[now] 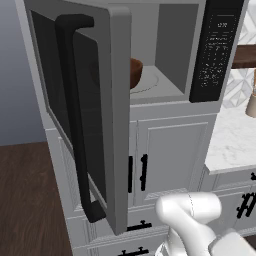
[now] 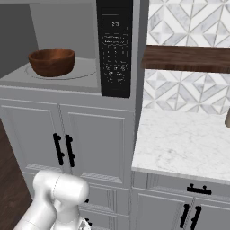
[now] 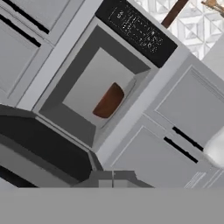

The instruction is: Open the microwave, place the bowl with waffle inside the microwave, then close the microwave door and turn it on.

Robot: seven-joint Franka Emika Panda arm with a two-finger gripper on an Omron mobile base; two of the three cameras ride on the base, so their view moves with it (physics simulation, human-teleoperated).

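The microwave [image 1: 175, 50] stands open, its black control panel [image 2: 114, 45] to the right of the pale cavity. The copper-brown bowl [image 2: 51, 62] sits inside on the round turntable; it also shows as the bowl [image 1: 136, 72] past the door's edge and as the bowl [image 3: 108, 101] in the hand view. The bowl's walls hide the waffle. The microwave door [image 1: 117, 125] hangs swung out to the left, its black bar handle [image 1: 75, 115] facing me. My gripper [image 3: 113, 178] is outside the cavity, next to the dark door [image 3: 39, 144], its fingertips together with nothing between them.
Grey cabinets [image 2: 96, 139] with black handles fill the space under the microwave. A white marble counter [image 2: 179, 139] lies to the right under a dark wooden shelf [image 2: 186, 58]. A pale item [image 1: 251, 105] stands on that counter. Dark wood floor [image 1: 25, 200] lies on the left.
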